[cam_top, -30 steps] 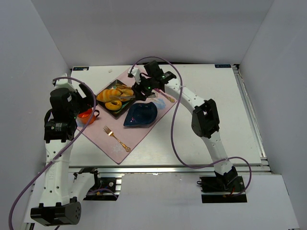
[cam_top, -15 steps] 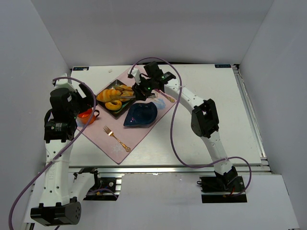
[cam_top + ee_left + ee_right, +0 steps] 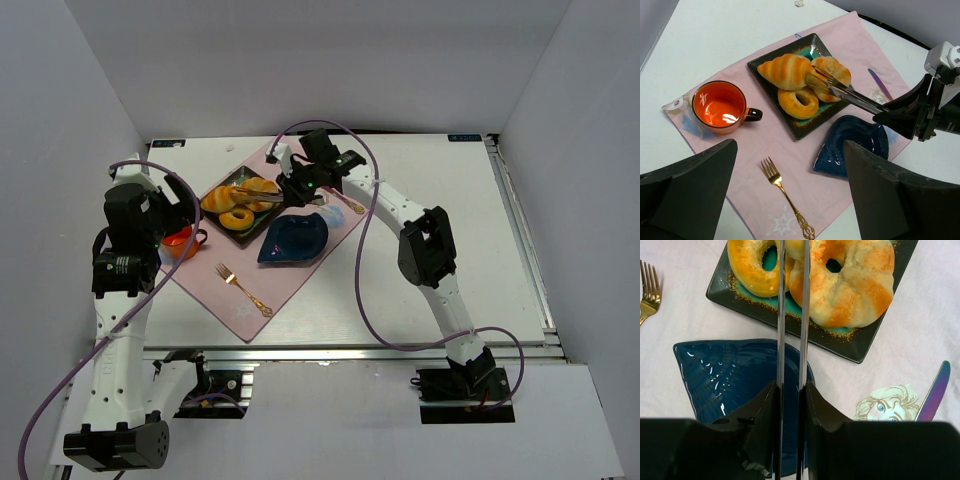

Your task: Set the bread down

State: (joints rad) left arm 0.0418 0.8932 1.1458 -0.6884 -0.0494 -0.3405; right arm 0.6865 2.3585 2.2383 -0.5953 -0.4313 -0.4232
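Observation:
The bread (image 3: 785,70), a ridged golden croissant, lies at the back left of a dark square plate (image 3: 799,132), beside a ring bread (image 3: 788,101) and a twisted bun (image 3: 836,70). My right gripper (image 3: 791,387) is shut on metal tongs (image 3: 852,96). Their two blades (image 3: 781,315) stand close together and run between the ring bread and the bun. The tips lie at the croissant's right end; I cannot tell whether they pinch it. My left gripper (image 3: 790,145) hangs open above the mat's left corner, holding nothing.
A pink mat (image 3: 755,145) carries the plate, a blue leaf-shaped dish (image 3: 855,145), an orange mug (image 3: 720,106), a gold fork (image 3: 785,195) and a purple knife (image 3: 880,84). White walls enclose the table on three sides.
The right gripper has squeezed the tongs, bringing the blades together over the plate. Neither arm has shifted noticeably, and the breads stay put.

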